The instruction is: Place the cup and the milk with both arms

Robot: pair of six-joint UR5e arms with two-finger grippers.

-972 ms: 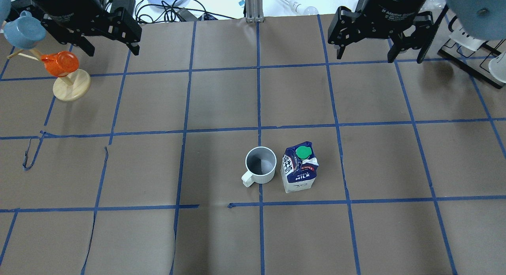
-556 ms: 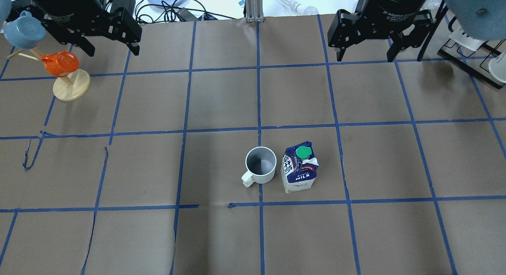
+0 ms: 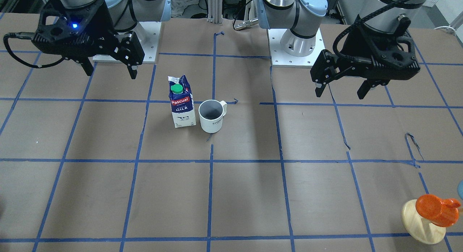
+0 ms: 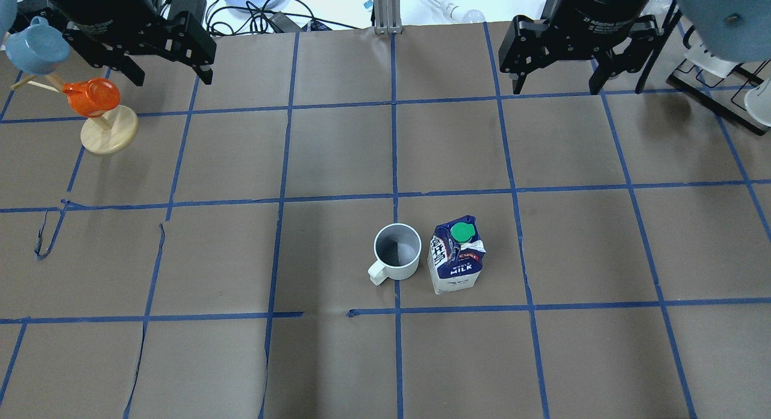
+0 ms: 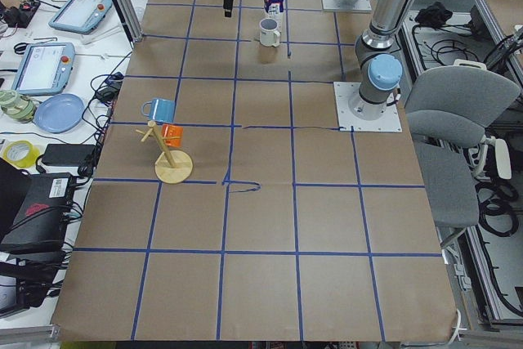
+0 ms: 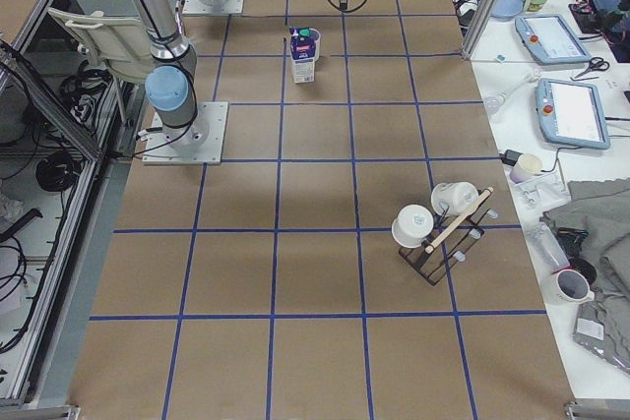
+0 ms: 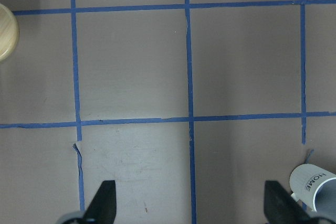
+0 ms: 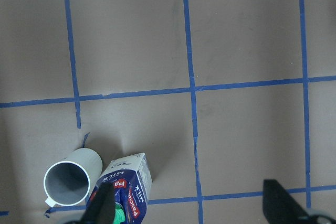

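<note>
Look at the right pincer [image 4: 555, 86]: over the last second it has stayed in place over the bench. Its black body still sits in about the same place in the overhead view. It is holding still now.
</note>
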